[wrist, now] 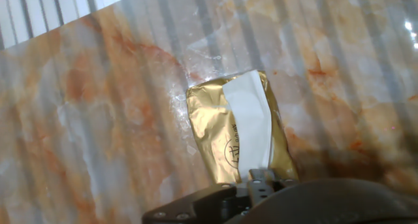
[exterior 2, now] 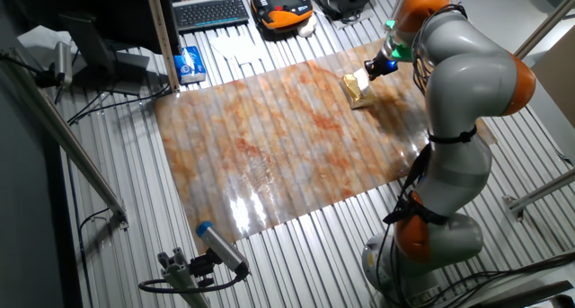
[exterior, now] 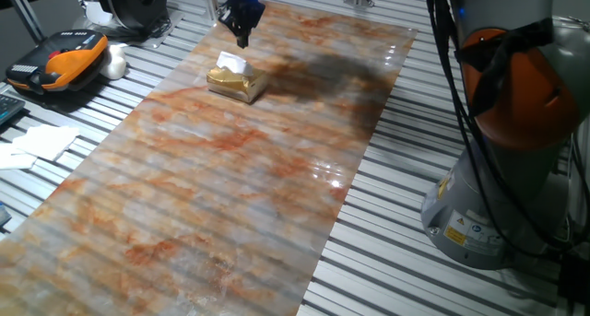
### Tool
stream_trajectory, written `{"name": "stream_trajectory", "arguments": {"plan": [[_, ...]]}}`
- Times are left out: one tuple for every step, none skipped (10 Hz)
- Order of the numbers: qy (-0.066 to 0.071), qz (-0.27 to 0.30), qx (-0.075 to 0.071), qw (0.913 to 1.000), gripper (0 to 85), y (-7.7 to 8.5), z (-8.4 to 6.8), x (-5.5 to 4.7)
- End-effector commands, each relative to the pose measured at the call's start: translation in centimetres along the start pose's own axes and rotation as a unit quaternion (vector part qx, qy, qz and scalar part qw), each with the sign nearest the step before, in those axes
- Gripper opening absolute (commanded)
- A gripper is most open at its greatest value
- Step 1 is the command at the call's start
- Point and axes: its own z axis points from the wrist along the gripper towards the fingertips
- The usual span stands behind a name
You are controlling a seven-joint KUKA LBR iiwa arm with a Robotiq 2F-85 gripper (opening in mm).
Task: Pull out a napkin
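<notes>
A small golden-tan tissue box [exterior: 238, 84] lies at the far end of the marbled mat. The white napkin [exterior: 231, 64] sticks out of the box's top slot. In the hand view the napkin [wrist: 251, 126] lies as a strip along the top of the box [wrist: 212, 136]. My gripper [exterior: 243, 40] hangs a little above the napkin, apart from it. Its fingers come to a single narrow tip and hold nothing. In the other fixed view the gripper [exterior 2: 371, 68] is just above the box [exterior 2: 357, 91].
The marbled mat [exterior: 221, 196] covers the slatted table. An orange and black handset [exterior: 64, 60], a white round object [exterior: 115, 65] and white paper sheets [exterior: 41, 141] lie left of the mat. My arm's base [exterior: 502, 169] stands at the right.
</notes>
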Motion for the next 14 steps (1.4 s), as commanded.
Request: {"name": "stream_trajectory", "arguments": {"plan": [[-0.002,0.004,0.003,1.0000,34.0,0.0,0.1,0.0],[-0.003,0.005,0.005,1.0000,34.0,0.0,0.2,0.0],[-0.004,0.009,0.006,0.9999,34.0,-0.1,0.6,0.0],[-0.007,0.010,0.004,0.9999,34.0,-0.3,0.9,0.1],[-0.007,0.007,0.003,0.9999,34.0,-0.3,1.2,0.1],[-0.005,0.007,0.000,1.0000,34.0,-0.3,1.5,0.0],[-0.004,0.008,0.000,1.0000,34.0,-0.3,1.7,0.0],[-0.003,0.008,0.000,1.0000,34.0,-0.3,1.9,0.0],[-0.002,0.009,0.000,1.0000,34.0,-0.3,2.1,0.0],[0.000,0.013,0.003,0.9999,34.0,-0.3,2.4,0.0],[0.000,0.018,0.006,0.9998,34.0,-0.3,2.6,0.0],[0.000,0.024,0.006,0.9997,34.0,-0.3,2.7,0.0],[-0.004,0.032,0.010,0.9994,51.0,-0.3,2.9,0.0],[-0.010,0.042,0.018,0.9989,51.0,-0.4,3.1,0.1]]}}
